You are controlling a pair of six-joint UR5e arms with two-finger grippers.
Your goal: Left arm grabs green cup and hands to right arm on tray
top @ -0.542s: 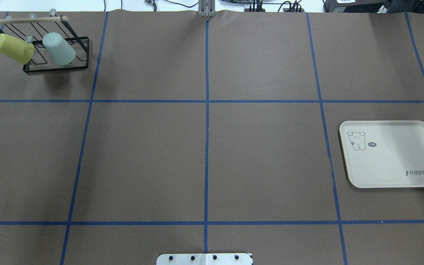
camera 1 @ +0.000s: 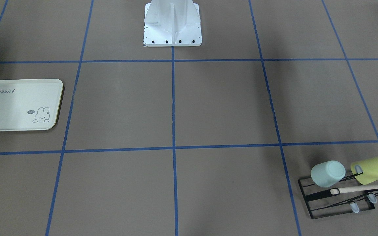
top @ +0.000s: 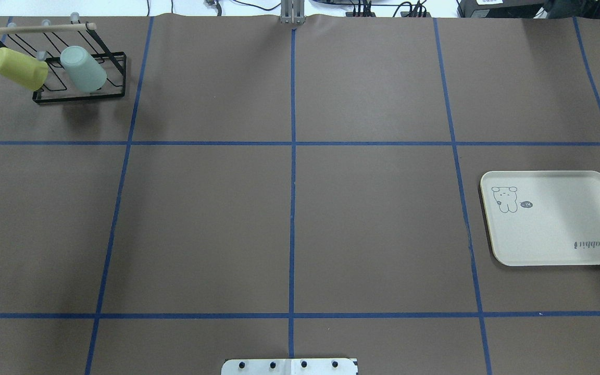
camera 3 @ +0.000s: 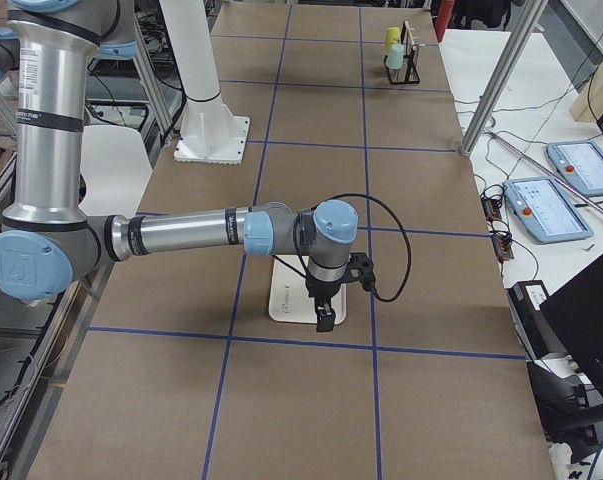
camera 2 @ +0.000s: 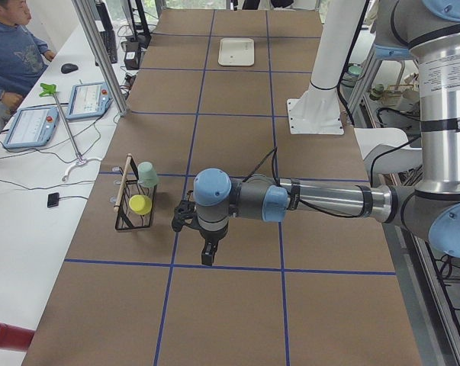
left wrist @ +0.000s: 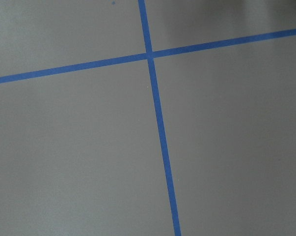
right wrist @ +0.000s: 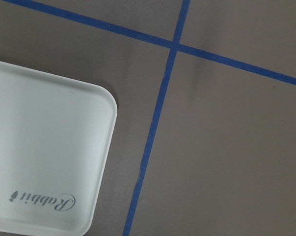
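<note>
We list, left first:
- Yellow cup (top: pixel 19 68), tilted on a rack (top: pixel 78 97) peg.
- Green cup (top: pixel 84 69), same rack, mouth down, its body in our judgement offered for gripping.
- Left gripper (camera 2: pixel 207 258), near the rack. We cannot tell the jaw spread.
- Tray (top: pixel 560 224), well right of the rack, laid flat to receive.
- Right gripper (camera 3: pixel 324 320), over the tray's edge. Jaw spread likewise unreadable.

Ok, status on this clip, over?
Left gripper and right gripper: side views only, open or shut unclear. Green cup on wire rack, not yet grabbed. Yellow-green cup close beside it. Tray holds no cup.
</note>
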